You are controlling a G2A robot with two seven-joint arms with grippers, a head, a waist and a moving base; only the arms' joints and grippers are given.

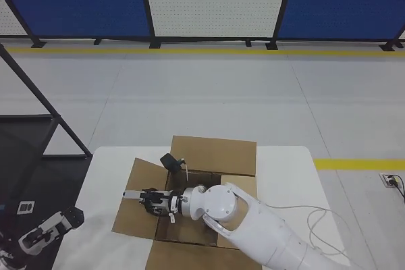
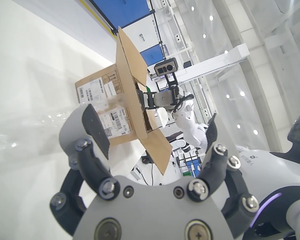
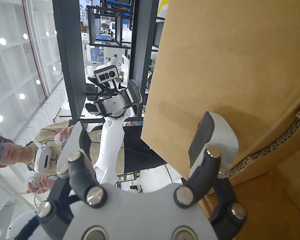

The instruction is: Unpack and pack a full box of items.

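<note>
Open cardboard box [image 1: 212,154] at the middle of the white table [image 1: 290,182], far, left and near flaps folded outward; printed labels on one outer wall, visible from the left wrist view. Interior of the box dark and largely hidden beneath the right arm; contents not discernible. Black camera on the right arm's wrist, above the box's far left corner, where the far flap meets the left flap, with a thin white piece just beside it. Right gripper [image 1: 147,200] stretched across the box opening and positioned over the left flap; fingers [image 3: 202,136] spread apart and holding nothing, with the edge of a cardboard flap between them in the right wrist view and one finger close against the cardboard, contact not determinable. Left gripper [image 2: 151,111] at the table's left edge, well apart from the box, reaching over the white table top; its fingers [image 2: 95,126] wide open and empty, facing the labelled wall of the box.
</note>
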